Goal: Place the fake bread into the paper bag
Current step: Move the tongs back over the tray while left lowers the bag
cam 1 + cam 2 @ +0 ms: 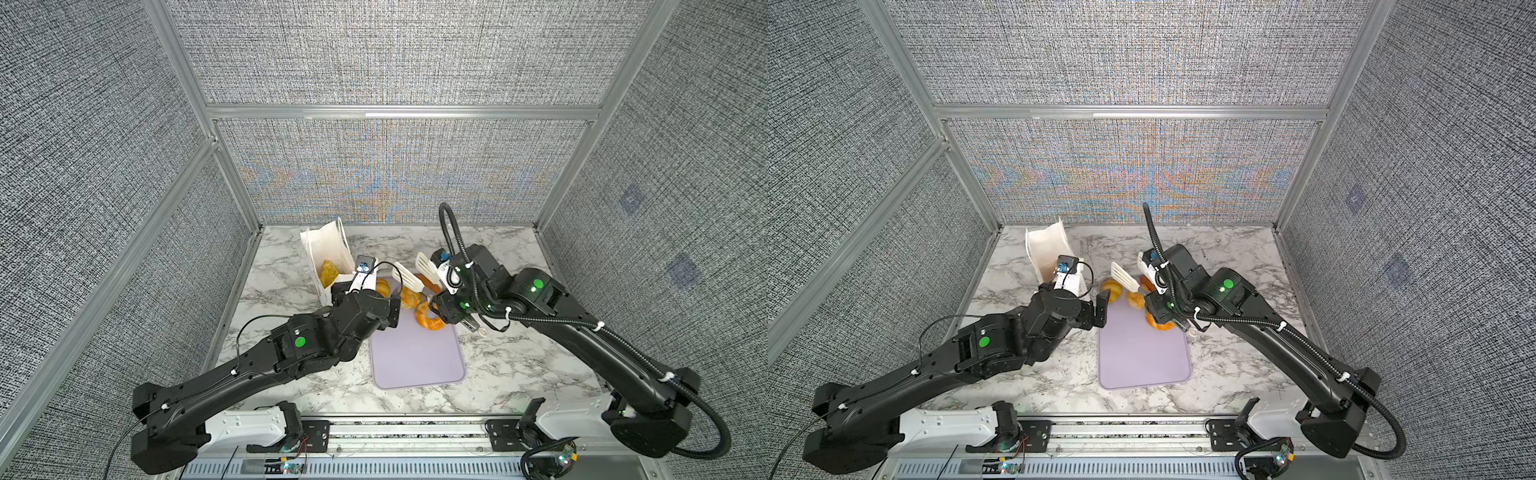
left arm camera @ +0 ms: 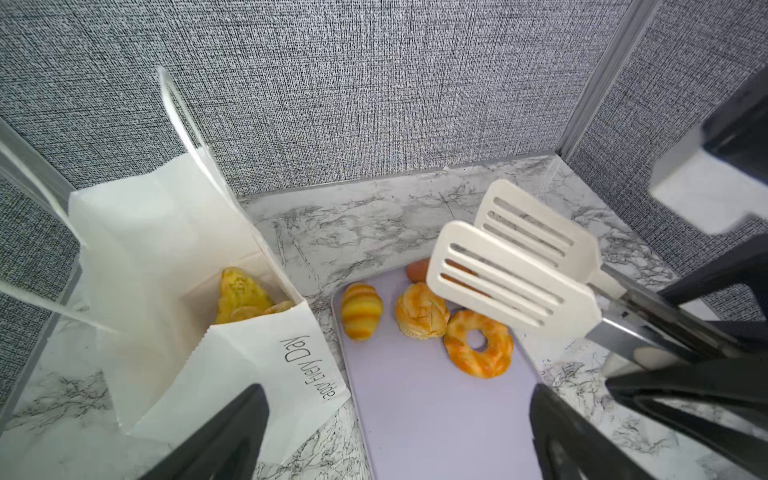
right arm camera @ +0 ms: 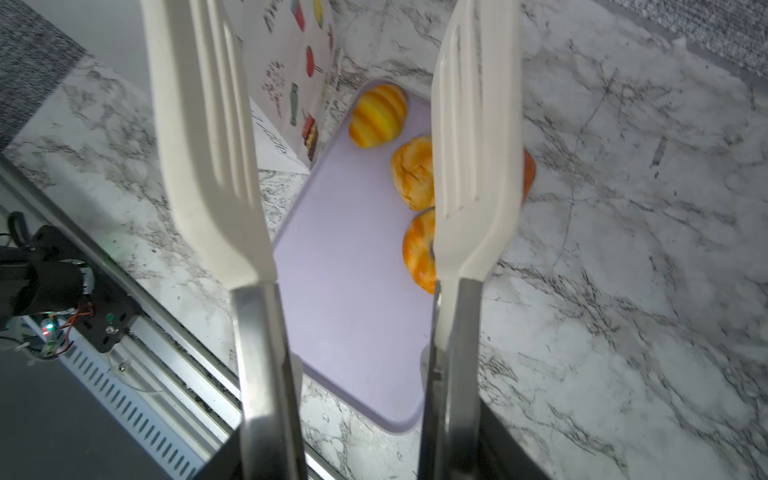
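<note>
The white paper bag [image 1: 324,249] [image 2: 158,257] stands open at the back left, with fake bread [image 2: 241,295] inside. On the lilac tray's [image 1: 415,357] far end lie a striped croissant [image 2: 361,309], a round bun [image 2: 419,309], a ring doughnut [image 2: 478,345] and a reddish wedge [image 2: 417,269]. My right gripper [image 1: 444,307] [image 3: 361,457] is shut on the metal handles of tongs [image 2: 511,282] whose white slotted heads stand apart above the bun and doughnut, with nothing between them. My left gripper [image 1: 390,311] [image 2: 399,399] is open and empty over the tray's left edge, beside the bag's front.
The marble table [image 1: 519,361] is walled by grey fabric panels at the back and both sides. The bag stands close to the tray's far left corner. An aluminium rail [image 1: 395,432] runs along the front edge.
</note>
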Available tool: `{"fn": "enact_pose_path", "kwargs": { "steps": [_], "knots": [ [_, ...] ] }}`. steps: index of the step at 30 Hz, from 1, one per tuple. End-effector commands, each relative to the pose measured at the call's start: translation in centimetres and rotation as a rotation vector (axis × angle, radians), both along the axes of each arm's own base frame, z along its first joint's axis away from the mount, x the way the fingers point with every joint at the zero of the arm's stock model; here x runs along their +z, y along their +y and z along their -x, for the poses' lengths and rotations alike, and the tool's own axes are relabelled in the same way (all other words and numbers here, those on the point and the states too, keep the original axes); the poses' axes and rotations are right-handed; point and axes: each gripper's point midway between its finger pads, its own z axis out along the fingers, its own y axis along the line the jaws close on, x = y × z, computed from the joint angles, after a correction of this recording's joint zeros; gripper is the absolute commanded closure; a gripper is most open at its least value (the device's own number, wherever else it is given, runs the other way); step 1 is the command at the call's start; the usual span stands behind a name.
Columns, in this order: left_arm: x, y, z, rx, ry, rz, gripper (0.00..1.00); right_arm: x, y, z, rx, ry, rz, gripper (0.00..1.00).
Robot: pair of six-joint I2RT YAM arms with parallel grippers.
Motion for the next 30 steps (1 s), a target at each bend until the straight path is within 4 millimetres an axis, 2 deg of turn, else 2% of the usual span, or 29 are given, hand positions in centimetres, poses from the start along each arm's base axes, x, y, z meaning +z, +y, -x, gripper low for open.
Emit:
{"fn": "enact_pose_path", "kwargs": {
  "steps": [1,6,9,20,30],
  "knots": [
    [-0.5,-0.9,0.0,-0.011,0.02,0.036,0.01,-1.6,-2.0,0.0,-0.062,0.033,0.034,0.44],
    [-2.3,-1.7,0.1,-0.021,0.06,0.045,0.01,-5.5,-4.7,0.1,-0.132,0.112,0.087,0.45],
    [-3.3,-2.1,0.3,-0.03,0.083,0.054,0.01,-7.5,-5.5,0.1,-0.161,0.157,0.098,0.46],
    [-7.5,-3.6,0.7,-0.052,0.165,0.063,0.01,-12.7,-8.1,0.2,-0.217,0.296,0.183,0.46],
    [-10.1,-5.1,0.8,-0.076,0.209,0.057,0.01,-14.7,-8.5,-0.2,-0.228,0.363,0.222,0.47]
  ]
}}
